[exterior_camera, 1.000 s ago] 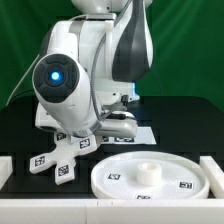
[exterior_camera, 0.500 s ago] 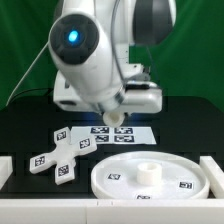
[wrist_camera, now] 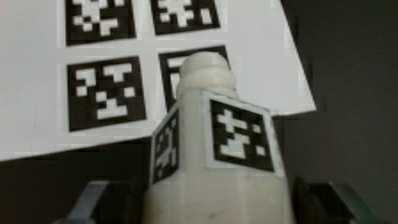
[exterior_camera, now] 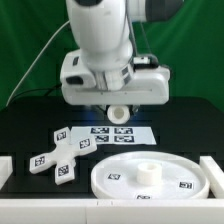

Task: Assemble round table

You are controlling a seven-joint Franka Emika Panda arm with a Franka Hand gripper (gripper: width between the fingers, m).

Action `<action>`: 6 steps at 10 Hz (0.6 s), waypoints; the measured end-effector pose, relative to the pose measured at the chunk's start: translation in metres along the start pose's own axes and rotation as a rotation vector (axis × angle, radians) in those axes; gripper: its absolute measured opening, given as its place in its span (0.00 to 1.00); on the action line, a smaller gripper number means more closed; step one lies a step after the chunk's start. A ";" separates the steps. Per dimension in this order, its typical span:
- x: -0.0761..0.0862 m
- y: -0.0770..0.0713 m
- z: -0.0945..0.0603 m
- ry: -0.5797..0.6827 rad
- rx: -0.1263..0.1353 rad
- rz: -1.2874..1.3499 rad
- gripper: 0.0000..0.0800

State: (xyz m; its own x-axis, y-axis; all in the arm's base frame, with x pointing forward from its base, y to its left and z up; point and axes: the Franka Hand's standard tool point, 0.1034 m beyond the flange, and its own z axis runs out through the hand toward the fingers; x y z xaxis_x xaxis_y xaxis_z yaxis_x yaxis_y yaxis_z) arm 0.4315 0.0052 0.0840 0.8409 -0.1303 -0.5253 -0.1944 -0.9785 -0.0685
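Note:
My gripper [exterior_camera: 118, 112] is shut on the short cylindrical post [exterior_camera: 118, 114] and holds it in the air above the marker board [exterior_camera: 115, 133]. In the wrist view the tagged post [wrist_camera: 214, 140] runs out from between the fingers [wrist_camera: 89, 200] over the marker board [wrist_camera: 125, 60]. The large rimmed round disc [exterior_camera: 120, 170] lies flat at the front right of the exterior view, with a raised hub [exterior_camera: 148, 171] in its middle. The cross-shaped foot piece [exterior_camera: 60, 157] lies on the black table at the exterior view's left.
White blocks stand at the table's left [exterior_camera: 5, 170] and right [exterior_camera: 215, 170] front corners. A green curtain hangs behind the arm. The arm's body fills the upper middle of the exterior view.
The arm has swung from the exterior view's left to the middle and turned its wrist, carrying the post to a spot over the marker board. Disc and foot piece have not moved.

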 end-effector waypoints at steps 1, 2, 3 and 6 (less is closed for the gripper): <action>0.013 -0.010 -0.019 0.073 0.005 -0.036 0.50; 0.026 -0.012 -0.038 0.120 0.018 -0.070 0.50; 0.041 -0.015 -0.055 0.192 0.018 -0.119 0.50; 0.049 -0.013 -0.059 0.395 0.000 -0.146 0.50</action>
State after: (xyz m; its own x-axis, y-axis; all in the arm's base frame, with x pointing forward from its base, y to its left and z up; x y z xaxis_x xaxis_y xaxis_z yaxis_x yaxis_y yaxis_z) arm 0.5052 0.0021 0.1088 0.9887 -0.0413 -0.1444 -0.0587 -0.9912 -0.1183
